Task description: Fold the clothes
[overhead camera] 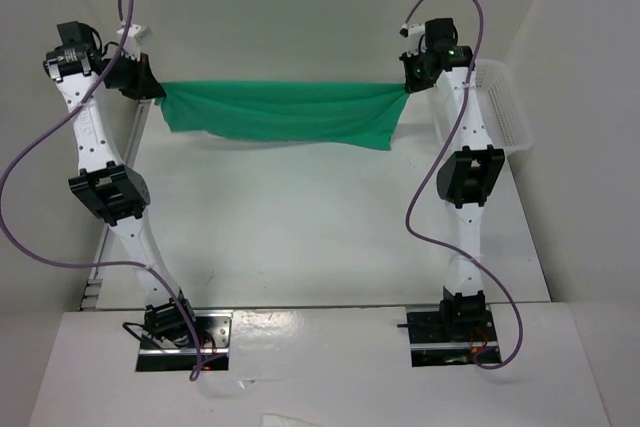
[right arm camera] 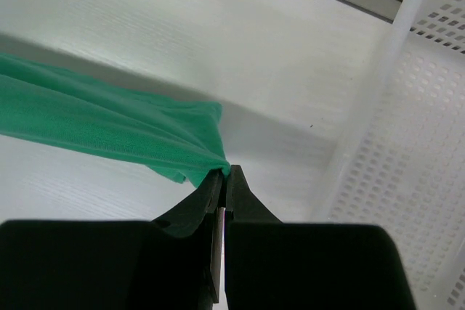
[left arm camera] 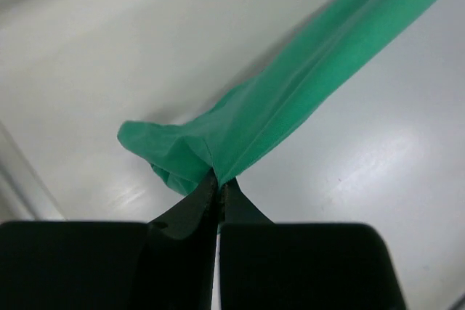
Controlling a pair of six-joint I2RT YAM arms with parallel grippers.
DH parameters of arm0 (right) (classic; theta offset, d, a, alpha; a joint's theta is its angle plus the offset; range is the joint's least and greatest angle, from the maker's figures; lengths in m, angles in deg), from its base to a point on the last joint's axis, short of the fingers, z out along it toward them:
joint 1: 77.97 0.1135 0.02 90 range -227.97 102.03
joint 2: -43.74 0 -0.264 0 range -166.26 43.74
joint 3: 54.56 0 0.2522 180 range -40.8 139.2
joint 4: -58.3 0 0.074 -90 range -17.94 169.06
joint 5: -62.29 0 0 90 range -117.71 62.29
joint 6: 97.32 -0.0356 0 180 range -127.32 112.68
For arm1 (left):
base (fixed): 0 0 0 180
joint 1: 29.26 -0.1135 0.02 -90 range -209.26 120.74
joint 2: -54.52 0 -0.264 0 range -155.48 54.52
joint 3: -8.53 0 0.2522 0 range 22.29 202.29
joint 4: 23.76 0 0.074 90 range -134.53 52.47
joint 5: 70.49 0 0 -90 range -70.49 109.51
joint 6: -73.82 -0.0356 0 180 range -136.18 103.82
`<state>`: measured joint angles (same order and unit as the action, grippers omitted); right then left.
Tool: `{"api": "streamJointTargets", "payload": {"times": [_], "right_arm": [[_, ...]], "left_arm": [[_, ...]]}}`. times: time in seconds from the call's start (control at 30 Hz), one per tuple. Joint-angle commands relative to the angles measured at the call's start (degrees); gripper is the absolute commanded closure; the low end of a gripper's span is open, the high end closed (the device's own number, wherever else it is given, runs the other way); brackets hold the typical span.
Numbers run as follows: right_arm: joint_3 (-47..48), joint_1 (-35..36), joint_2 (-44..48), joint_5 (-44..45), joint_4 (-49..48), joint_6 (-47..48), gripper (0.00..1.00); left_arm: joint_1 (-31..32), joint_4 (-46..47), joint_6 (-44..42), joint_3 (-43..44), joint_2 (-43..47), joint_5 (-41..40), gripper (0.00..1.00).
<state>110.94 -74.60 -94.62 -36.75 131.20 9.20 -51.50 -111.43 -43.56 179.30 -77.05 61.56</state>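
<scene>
left fingers (left arm camera: pixel 190 214) clenched on a bunched corner of the emerald-green t-shirt (left arm camera: pixel 290 99), the two black tips pressed together with cloth pinched between them. a small fold of fabric puffs out just to the left of the tips, and the rest of the garment runs as a taut, creased band toward the upper right of the left wrist view, above the white bench (left arm camera: pixel 109 49). right fingers (right arm camera: pixel 243 207) likewise clenched on the opposite end of the t-shirt (right arm camera: pixel 94 125), the fabric gathered to a point at the tips and spreading leftward in soft pleats, its shadow lying on the bench (right arm camera: pixel 145 27) beneath. to the right of these fingers stands the white mesh basket (right arm camera: pixel 429 143), its perforated wall near the cloth but apart from it. seen from above, the t-shirt (overhead camera: pixel 280 112) is stretched sideways between the left fingers and the right fingers over the far half of the bench (overhead camera: pixel 300 237), upper edge nearly straight, lower edge sagging in loose folds. whether that lower edge touches the bench cannot be told. both arms reach forward from their bases at the near edge, a purple cable (overhead camera: pixel 20 177) looping beside each. the basket (overhead camera: pixel 505 112) sits at the far right of the bench, beside the right arm.
</scene>
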Motion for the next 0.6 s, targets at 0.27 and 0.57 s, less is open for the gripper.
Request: {"api": "streamJointTargets", "payload": {"times": [0.27, 0.57], "right_arm": [[-0.4, 0.3, 7.5, 3.2, -3.3, 1.9, 1.0], [0.7, 4.5, 11.5, 7.7, -6.6, 1.9, 1.0]], "left_arm": [[-2.6, -0.5, -6.5, -16.6, 1.7, 5.9, 1.0], [-2.6, -0.5, -4.5, -10.9, 3.4, 10.6, 1.0]]}}
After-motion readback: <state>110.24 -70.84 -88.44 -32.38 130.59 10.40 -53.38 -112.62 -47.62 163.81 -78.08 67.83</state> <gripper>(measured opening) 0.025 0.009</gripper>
